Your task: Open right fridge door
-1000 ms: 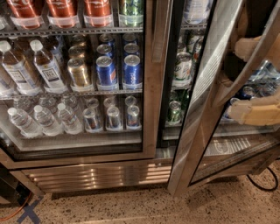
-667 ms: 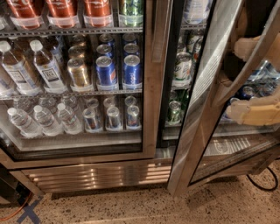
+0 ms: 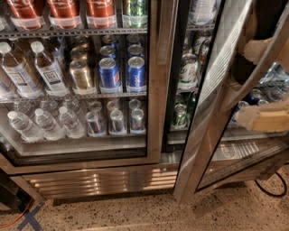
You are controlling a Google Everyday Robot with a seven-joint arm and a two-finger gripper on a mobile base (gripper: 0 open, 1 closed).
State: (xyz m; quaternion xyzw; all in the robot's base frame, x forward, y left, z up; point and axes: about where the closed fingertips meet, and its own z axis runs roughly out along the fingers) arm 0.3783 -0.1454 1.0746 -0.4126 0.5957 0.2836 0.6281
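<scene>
Filling almost the whole frame, the fridge (image 3: 158, 90) is showing its two glass-fronted halves above a slatted base grille (image 3: 99, 180). At the left, the closed left door (image 3: 152, 135) is fronting wire shelves: red drinks (image 3: 63, 11) are standing along the top, labelled drink bottles, a gold can (image 3: 81, 76) and blue Pepsi cans (image 3: 135, 74) are lining the middle shelf, and water bottles (image 3: 45, 124) are lying and standing on the lowest one beside more silver cans. In the lower left corner an orange cable (image 3: 13, 219) and a cross of blue tape (image 3: 31, 216) are lying on the speckled floor (image 3: 135, 212). Right of the steel centre post, green cans (image 3: 180, 115) are sitting on the open compartment's shelves. The right fridge door (image 3: 212, 103) is standing ajar, its free edge slanting from the top of the frame down to the lower middle and its pane angling out toward the right edge. Its long bar handle (image 3: 230, 97) is running diagonally across the glass in the right part of the frame. The hand (image 3: 244, 83) is sitting at the right edge by that handle, spread wide: one cream finger (image 3: 262, 49) is showing above the bar and the other (image 3: 266, 121) below it, well apart, with the bar passing between them; whether either is pressing on the bar cannot be told. A black cable (image 3: 271, 189) is looping on the floor in the lower right corner.
</scene>
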